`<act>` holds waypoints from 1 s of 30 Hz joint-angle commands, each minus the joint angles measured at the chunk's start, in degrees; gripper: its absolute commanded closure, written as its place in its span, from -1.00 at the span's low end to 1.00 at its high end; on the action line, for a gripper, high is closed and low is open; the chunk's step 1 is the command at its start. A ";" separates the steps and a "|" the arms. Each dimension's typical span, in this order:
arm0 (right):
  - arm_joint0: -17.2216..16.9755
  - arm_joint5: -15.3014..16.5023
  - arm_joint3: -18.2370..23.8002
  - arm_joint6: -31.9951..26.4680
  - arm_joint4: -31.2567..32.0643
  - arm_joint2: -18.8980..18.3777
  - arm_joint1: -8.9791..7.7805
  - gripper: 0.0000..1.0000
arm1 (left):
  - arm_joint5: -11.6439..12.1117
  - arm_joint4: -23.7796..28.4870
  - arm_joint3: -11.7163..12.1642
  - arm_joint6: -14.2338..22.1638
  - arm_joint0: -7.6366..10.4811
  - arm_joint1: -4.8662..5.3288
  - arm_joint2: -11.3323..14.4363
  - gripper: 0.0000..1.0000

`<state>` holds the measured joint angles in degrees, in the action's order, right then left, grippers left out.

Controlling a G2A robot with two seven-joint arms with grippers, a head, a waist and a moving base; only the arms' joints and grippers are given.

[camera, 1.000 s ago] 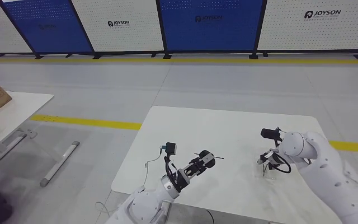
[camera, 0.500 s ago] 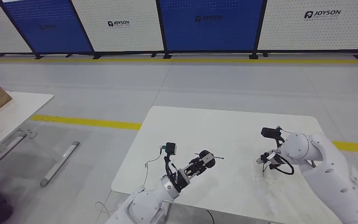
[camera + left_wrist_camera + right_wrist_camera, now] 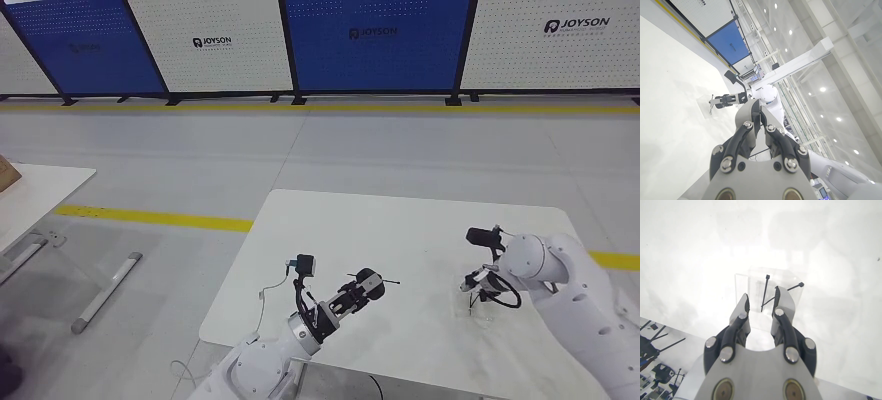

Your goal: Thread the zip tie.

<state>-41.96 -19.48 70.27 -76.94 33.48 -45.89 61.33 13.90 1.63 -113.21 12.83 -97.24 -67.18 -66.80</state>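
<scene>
My left hand (image 3: 759,106) sits low in front of me, tilted up, fingers (image 3: 745,117) pinched on a zip tie (image 3: 393,281). My right hand (image 3: 761,292) points down, fingers (image 3: 786,298) apart.

Bright overhead light is flooding the white table (image 3: 420,230).
Round ceiling lamps (image 3: 822,89) are shining high beyond the left gripper (image 3: 759,106). Glare is washing the tabletop almost featureless ahead of the right gripper (image 3: 761,291), where the clear box (image 3: 742,285) just past its fingertips is showing as faint edges and pale reflections.
</scene>
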 commanded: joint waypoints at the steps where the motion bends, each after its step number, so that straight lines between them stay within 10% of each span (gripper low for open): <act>1: 0.43 0.00 -0.75 0.14 0.03 0.26 0.28 0.42 | 0.00 0.00 0.00 0.00 0.00 0.00 0.00 1.00; 30: 3.33 0.00 -7.61 -1.40 3.15 3.85 3.91 0.76 | 0.00 0.00 0.00 0.00 0.00 0.00 0.00 1.00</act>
<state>-38.68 -19.48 62.81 -78.31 36.57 -42.06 65.16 13.90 1.63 -113.21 12.83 -97.24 -67.18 -66.80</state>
